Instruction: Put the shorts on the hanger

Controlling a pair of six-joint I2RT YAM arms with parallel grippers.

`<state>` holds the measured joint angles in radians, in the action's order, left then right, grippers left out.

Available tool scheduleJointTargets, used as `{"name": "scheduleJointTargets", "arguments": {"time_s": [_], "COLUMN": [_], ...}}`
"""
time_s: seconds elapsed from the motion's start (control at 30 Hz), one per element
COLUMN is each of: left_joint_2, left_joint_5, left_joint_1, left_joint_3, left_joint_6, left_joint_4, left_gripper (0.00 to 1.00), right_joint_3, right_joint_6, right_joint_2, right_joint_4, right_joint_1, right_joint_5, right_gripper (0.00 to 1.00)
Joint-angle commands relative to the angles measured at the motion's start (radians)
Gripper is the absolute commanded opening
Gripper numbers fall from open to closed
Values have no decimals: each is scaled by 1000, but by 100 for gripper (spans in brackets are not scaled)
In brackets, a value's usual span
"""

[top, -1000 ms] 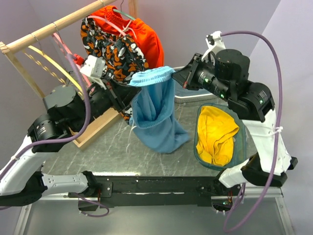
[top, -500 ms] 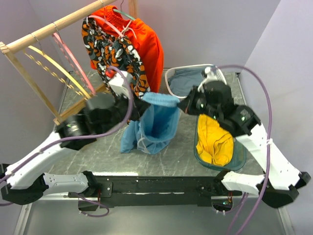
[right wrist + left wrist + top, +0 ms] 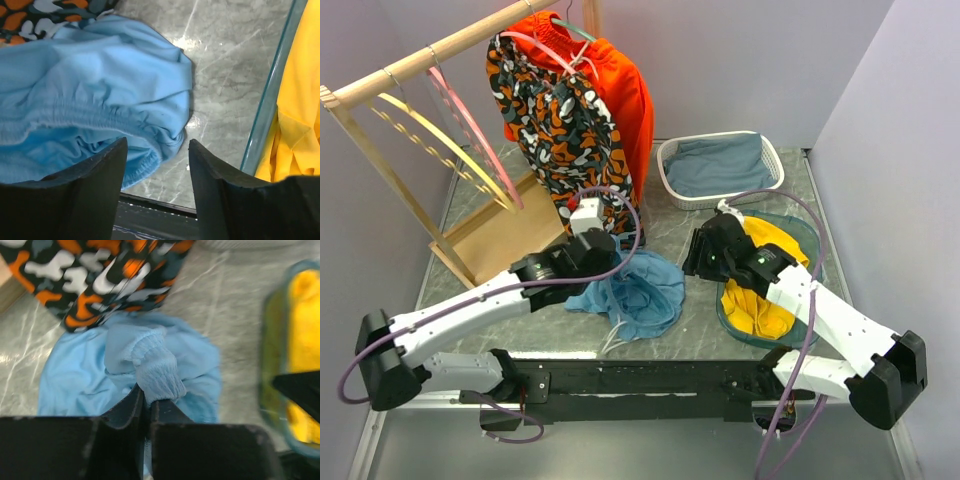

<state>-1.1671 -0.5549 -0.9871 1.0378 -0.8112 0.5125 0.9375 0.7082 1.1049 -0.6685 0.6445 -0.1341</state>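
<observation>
Two robot arms reach low over the grey table [image 3: 665,225]. The shorts [image 3: 645,295] are light blue and lie in a crumpled heap on the table, near the front edge and between the two arms. The left gripper [image 3: 146,399] is pinched tight on a fold of the stretchy waistband, and the bunched cloth sticks out just past its fingertips. The right gripper [image 3: 156,147] has its fingers spread apart and holds nothing. It hangs right at the edge of the shorts, with the waistband under the gap, and it may be touching the cloth, but the view is too poor to be sure. The hanger [image 3: 480,135] is thin and pink. It hangs bare on the wooden rail [image 3: 440,50] at the back left, well apart from the shorts. A yellow hanger [image 3: 440,135] hangs just beside it. Further along the rail hang camouflage shorts [image 3: 560,120] and, behind them, orange shorts [image 3: 630,90]. A white basket [image 3: 662,165] at the back holds a grey-blue cloth [image 3: 720,165]. A clear tub [image 3: 270,100] to the right of the blue shorts holds a yellow cloth [image 3: 760,290].
</observation>
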Motion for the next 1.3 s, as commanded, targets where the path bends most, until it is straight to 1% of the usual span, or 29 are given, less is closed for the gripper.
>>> {"name": "scheduleJointTargets", "arguments": {"time_s": [0.0, 0.03, 0.1, 0.13, 0.2, 0.23, 0.27, 0.33, 0.4, 0.43, 0.47, 0.57, 0.67, 0.7, 0.77, 0.8, 0.83, 0.93, 1.0, 1.1, 1.13, 1.27], "left_joint_2": [-23, -25, -25, -23, 1, 12, 36, 55, 60, 61, 64, 93, 124, 126, 116, 109, 86, 35, 18, -5, -19, -55], "left_joint_5": [-7, 7, 16, 21, 67, 85, 167, 226, 231, 201, 175, 147, 113, 96, 14, -26, -113, -284, -316, -376, -384, -453], "left_joint_1": [10, 10, 10, 10, 7, 7, 2, -11, -62, -88, -134, -186, -193, -193, -193, -194, -193, -174, -153, -85, -46, 24], "left_joint_3": [-64, -76, -81, -78, -76, -76, -79, -73, -44, 0, 27, 132, 240, 305, 379, 454, 491, 632, 729, 830, 850, 958], "left_joint_6": [-46, -34, -20, -8, 19, 55, 85, 168, 214, 228, 230, 222, 205, 201, 204, 213, 213, 221, 236, 260, 271, 294], "left_joint_4": [-86, -91, -89, -75, -77, -86, -110, -132, -102, -77, -39, 4, 33, 65, 115, 167, 196, 294, 326, 345, 353, 377], "left_gripper": [16, 25, 34, 46, 54, 61, 64, 68, 67, 67, 67, 68, 68, 68, 68, 68, 68, 68, 67, 68, 67, 67], "right_joint_3": [-11, -17, -37, -42, -52, -54, -58, -60, -54, -48, -46, -46, -49, -51, -65, -68, -72, -78, -81, -88, -89, -94], "right_joint_6": [5, 5, 5, 5, 8, 8, 8, 7, 5, 4, 2, -1, -1, -1, 0, 0, 4, 5, 7, 8, 10, 11], "right_joint_2": [-50, -57, -79, -85, -86, -89, -91, -100, -102, -103, -102, -94, -86, -86, -92, -94, -97, -99, -100, -93, -91, -86], "right_joint_4": [86, 90, 112, 118, 125, 124, 127, 129, 130, 130, 133, 144, 149, 153, 162, 164, 167, 172, 176, 187, 191, 191], "right_joint_1": [7, 10, 14, 15, 20, 20, 21, 21, 21, 23, 21, 21, 23, 21, 23, 21, 21, 21, 21, 23, 23, 24], "right_joint_5": [-30, -27, -9, 1, 7, 2, -1, -4, -6, -2, -1, 8, 19, 21, 24, 27, 33, 42, 45, 56, 60, 68], "right_gripper": [61, 63, 64, 65, 65, 66, 66, 66, 66, 66, 66, 66, 66, 66, 66, 66, 66, 66, 66, 66, 66, 66]}}
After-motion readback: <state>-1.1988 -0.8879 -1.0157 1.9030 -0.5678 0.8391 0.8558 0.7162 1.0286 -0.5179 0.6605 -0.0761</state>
